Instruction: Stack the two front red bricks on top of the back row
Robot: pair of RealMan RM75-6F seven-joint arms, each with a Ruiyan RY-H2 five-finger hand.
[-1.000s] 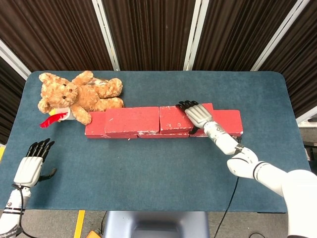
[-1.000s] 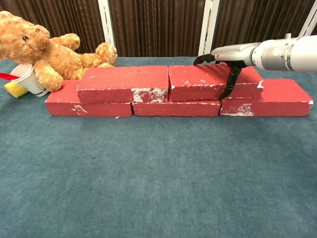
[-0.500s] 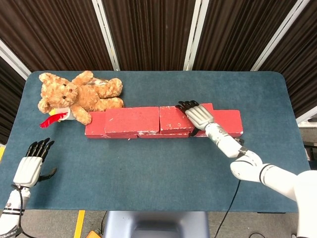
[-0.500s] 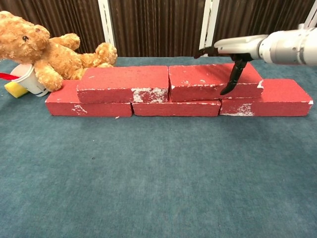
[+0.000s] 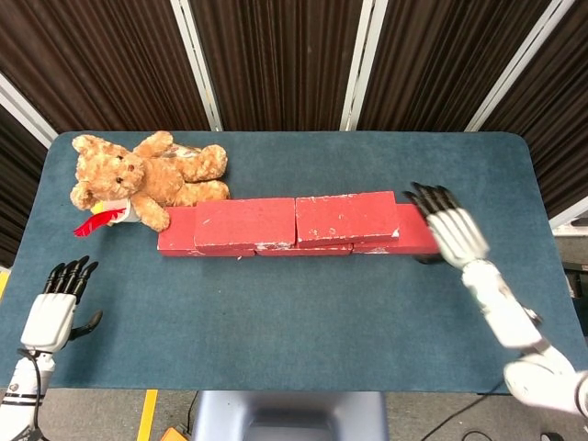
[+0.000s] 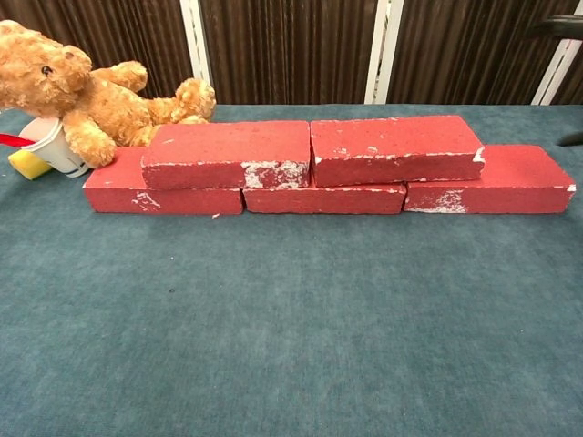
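Two red bricks lie end to end on top of a lower row: the left upper brick [image 5: 244,222] [image 6: 228,155] and the right upper brick [image 5: 345,217] [image 6: 393,149]. The lower row [image 6: 164,195] of red bricks runs beneath them, its right end [image 5: 415,236] [image 6: 515,178] uncovered. My right hand [image 5: 447,223] hovers open, fingers spread and blurred, just right of the stack, holding nothing. My left hand [image 5: 57,303] is open near the front left edge, far from the bricks.
A brown teddy bear [image 5: 147,178] [image 6: 82,91] lies at the back left against the row's left end, beside a white cup [image 6: 50,146] and a yellow sponge [image 6: 27,164]. The blue table [image 5: 294,312] stretches in front of the bricks.
My right hand has lifted off the right upper brick and swung away to the right, leaving the chest view almost entirely. The bricks stayed put. The left hand barely moved.
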